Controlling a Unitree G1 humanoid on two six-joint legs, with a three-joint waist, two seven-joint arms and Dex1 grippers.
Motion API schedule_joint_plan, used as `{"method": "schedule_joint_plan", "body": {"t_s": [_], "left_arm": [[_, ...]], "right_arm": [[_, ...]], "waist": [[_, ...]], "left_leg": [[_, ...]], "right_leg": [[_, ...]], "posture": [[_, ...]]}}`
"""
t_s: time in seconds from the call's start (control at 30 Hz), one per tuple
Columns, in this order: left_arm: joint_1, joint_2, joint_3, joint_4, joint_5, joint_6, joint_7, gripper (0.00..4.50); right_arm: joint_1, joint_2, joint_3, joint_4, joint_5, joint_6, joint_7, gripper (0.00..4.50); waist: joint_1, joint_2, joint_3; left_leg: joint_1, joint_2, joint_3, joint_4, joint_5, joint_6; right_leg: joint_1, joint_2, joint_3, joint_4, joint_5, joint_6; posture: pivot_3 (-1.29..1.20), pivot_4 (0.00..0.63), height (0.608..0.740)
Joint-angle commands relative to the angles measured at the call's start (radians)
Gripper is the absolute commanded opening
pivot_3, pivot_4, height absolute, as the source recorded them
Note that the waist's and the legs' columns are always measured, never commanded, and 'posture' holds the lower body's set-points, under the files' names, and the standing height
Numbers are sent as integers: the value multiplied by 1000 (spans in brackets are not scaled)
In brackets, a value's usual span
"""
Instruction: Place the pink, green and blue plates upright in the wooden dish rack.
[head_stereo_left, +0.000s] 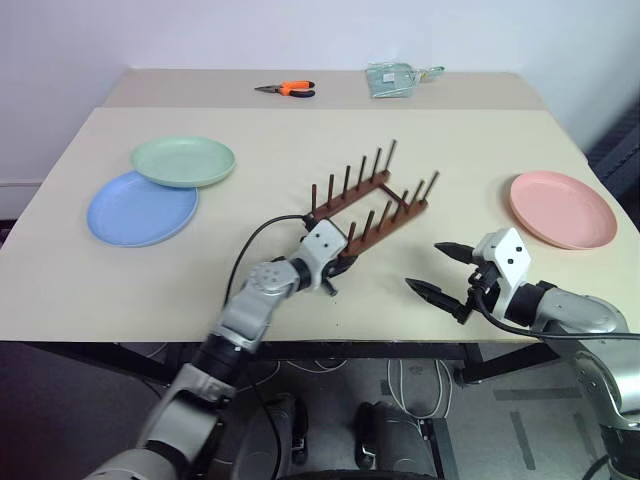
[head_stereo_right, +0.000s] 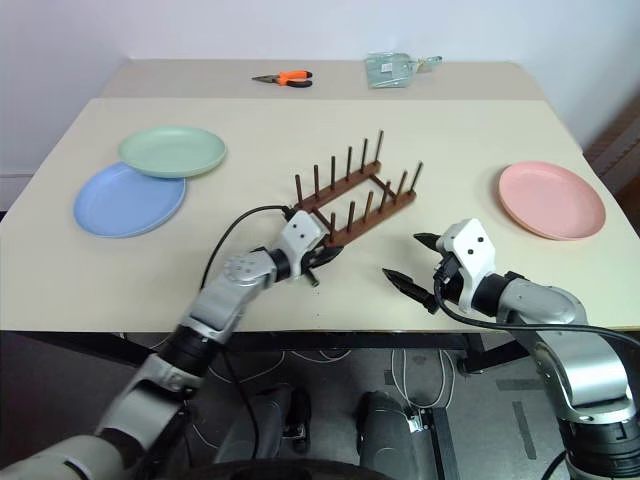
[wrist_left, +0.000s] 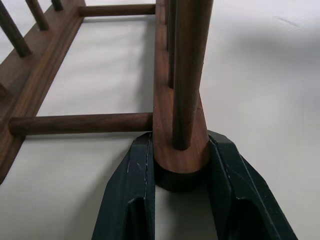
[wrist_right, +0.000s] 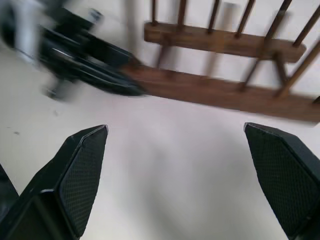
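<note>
No writing or brand could be read on anything on the pale beige worktop (head_stereo_left: 300, 170).

The left gripper (head_stereo_left: 335, 268) had its two black fingers (wrist_left: 131, 195) closed around the rounded near end of one base rail of the small dark brown wooden dish rack (head_stereo_left: 368, 208); in the left wrist view both fingers pressed against the sides of that rail end, just below its first upright peg. The right gripper (head_stereo_left: 439, 270) hovered near the worktop's front edge with its jaws spread wide and nothing between them (the rack lay a little beyond its fingertips, apart from them).

The rack stood near the middle of the worktop, somewhat toward the front edge, set at a slant, its two parallel rails each carrying a row of thin pegs and no plate in it. The round pink plate (head_stereo_left: 562, 208) lay flat toward the right edge. The round blue plate (head_stereo_left: 140, 210) lay flat toward the left edge, with the round pale green plate (head_stereo_left: 183, 160) just behind it, its rim overlapping the blue one's.

By the far edge lay orange-handled pliers (head_stereo_left: 288, 89) and a small greenish packet (head_stereo_left: 393, 78), too small to read.
</note>
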Motion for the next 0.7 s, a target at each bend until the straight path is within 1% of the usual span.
{"method": "schedule_joint_plan", "body": {"t_s": [0.03, 0.13, 0.2, 0.23, 0.27, 0.3, 0.33, 0.37, 0.4, 0.43, 0.47, 0.5, 0.57, 0.63, 0.67, 0.7], "left_arm": [[-49, 51, -36, 31, -31, -101, -222, 762], [-112, 54, -25, 167, -8, -143, -259, 762], [-148, 39, -6, 256, 8, -165, -235, 1843], [-158, 34, 6, 285, 12, -180, -221, 2259], [-164, 33, 14, 303, 21, -184, -199, 2593], [-166, 34, 21, 313, 31, -187, -179, 3185], [-155, 48, 43, 292, 27, -147, -157, 3613], [-136, 66, 63, 257, 21, -109, -144, 3613], [-100, 92, 85, 195, 3, -62, -145, 3644], [-75, 109, 98, 147, -9, -27, -146, 3652], [-24, 134, 112, 55, -40, 17, -165, 3652], [12, 151, 121, -13, -63, 52, -176, 2983], [86, 177, 120, -183, -114, 151, -190, 2214], [121, 180, 108, -290, -134, 222, -178, 1116], [129, 170, 84, -341, -126, 259, -160, 695], [130, 152, 51, -377, -102, 280, -133, 695]], "right_arm": [[13, -11, -47, 4, -15, -42, 10, 4500], [28, -8, -64, 15, -28, -61, 7, 4500], [42, -7, -75, 15, -31, -68, 6, 4500], [50, -6, -81, 14, -34, -72, 5, 4500], [59, -6, -87, 11, -37, -73, 3, 4500], [67, -6, -92, 8, -37, -72, 3, 4500], [82, -13, -102, 6, -37, -63, 6, 4500], [95, -19, -109, 8, -42, -59, 7, 4500], [108, -24, -114, 8, -39, -53, 14, 4231], [116, -27, -117, 9, -36, -50, 19, 4070], [126, -32, -107, 9, -44, -51, 23, 3756], [132, -34, -98, 8, -50, -52, 26, 3306], [122, -33, -51, 32, -88, -55, 14, 2371], [108, -31, -12, 54, -131, -65, 1, 1263], [83, -23, 21, 80, -161, -65, -15, 843], [54, -14, 56, 109, -187, -66, -27, 843]], "waist": [[4, 0, 0], [4, 0, 0], [3, 0, 0], [2, 0, 0], [2, 0, 0], [2, 0, 0], [1, 0, 0], [0, 0, 0], [-3, 0, 0], [-9, 0, 0], [-21, 0, 0], [-28, 0, 0], [-33, 1, 0], [-31, 1, 0], [-26, 1, 0], [-24, 0, 1]], "left_leg": [[0, 0, 0, 0, 0, 0], [0, 0, 0, 0, 0, 0], [0, 0, 0, 0, 0, 1], [0, 0, 0, 0, 0, 1], [0, 0, 0, 0, 0, 1], [0, 0, 0, 0, 0, 1], [0, 0, 0, 0, 0, 1], [0, 0, 0, 0, 0, 1], [0, 0, 0, 0, 0, 1], [0, 0, 0, 0, 0, 1], [0, 0, 0, 0, 0, 1], [0, 1, 0, 0, 0, 1], [3, 1, 0, -2, 0, 0], [4, 1, 0, -2, 0, 0], [4, 1, 0, -2, 0, 0], [4, 1, -1, -2, 0, 0]], "right_leg": [[0, 0, 0, 0, 0, 0], [1, -1, 0, -1, 0, 0], [1, 0, 0, -1, 0, 0], [1, 0, 0, -1, 0, 0], [1, 0, 0, -1, 0, 0], [1, 0, 0, -1, 0, 0], [1, 0, 0, -1, 0, 1], [1, 0, 0, -1, 0, 1], [1, 0, 0, -1, 0, 1], [1, 0, 0, -1, 0, 1], [1, 1, 0, 0, 0, 1], [1, 1, 0, 0, 0, 0], [2, 1, 1, 0, 0, 0], [3, 0, 1, 0, 0, 0], [3, 0, 1, 0, 0, 0], [3, -1, 1, 0, 0, 0]], "posture": [[0, 150, 740], [0, 150, 740], [0, 150, 740], [0, 150, 740], [0, 150, 740], [0, 150, 740], [0, 150, 740], [0, 150, 740], [0, 150, 740], [0, 150, 740], [0, 150, 740], [0, 150, 740], [0, 150, 740], [0, 150, 740], [0, 150, 740], [0, 150, 740]]}}
